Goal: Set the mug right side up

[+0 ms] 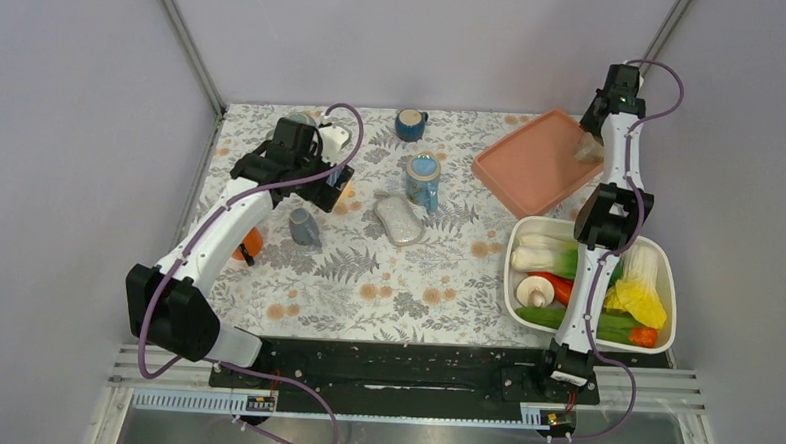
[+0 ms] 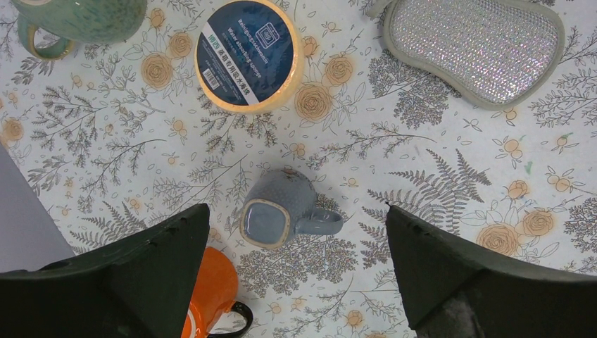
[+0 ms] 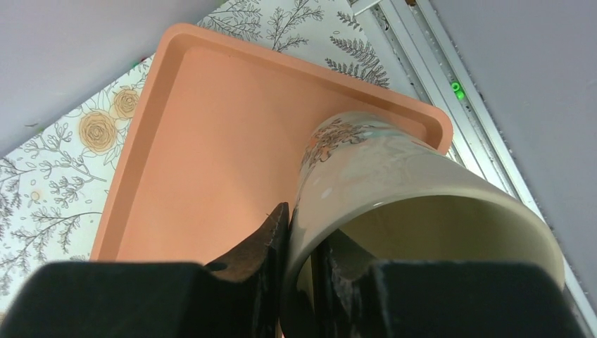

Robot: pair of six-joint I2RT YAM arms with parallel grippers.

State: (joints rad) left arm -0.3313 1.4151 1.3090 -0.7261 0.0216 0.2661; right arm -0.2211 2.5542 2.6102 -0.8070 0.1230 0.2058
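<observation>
Left third of bench: the left gripper [image 2: 297, 229] hovers over a small grey-blue ceramic mug [image 2: 278, 208], jaws spread wide, one finger either side, touching nothing. The mug stands base-up, rim on the flowered cloth, about midway between the near and far bench edges. Its handle juts out along the line between the two fingers. A glossy orange mug [image 2: 211, 292] sits just beside it, toward the left edge. Farther back is a round yellow roll with a dark blue label [image 2: 248, 55], and toward bench centre a silver mesh scouring pad [image 2: 475, 46].

Far right corner: the right gripper [image 3: 304, 232] is clamped on the wall of a beige glazed mug [image 3: 394, 176], one finger inside the rim, one outside. The mug's mouth faces the wrist. It is about upright at the right corner of the salmon-pink plastic tray [image 3: 211, 162]. Cannot tell whether its base touches the tray.

Judgement: cannot tell for certain which mug the task means.
- If the beige one, the turn looks made. The next move calls for releasing the mug once its base is sure to be on the tray.
- If the grey-blue one, the grasp is not yet begun. The next move calls for a descent clear of the orange neighbour and a grip across the body that avoids the handle. Then lift, rotate through a half turn, and set down.
</observation>
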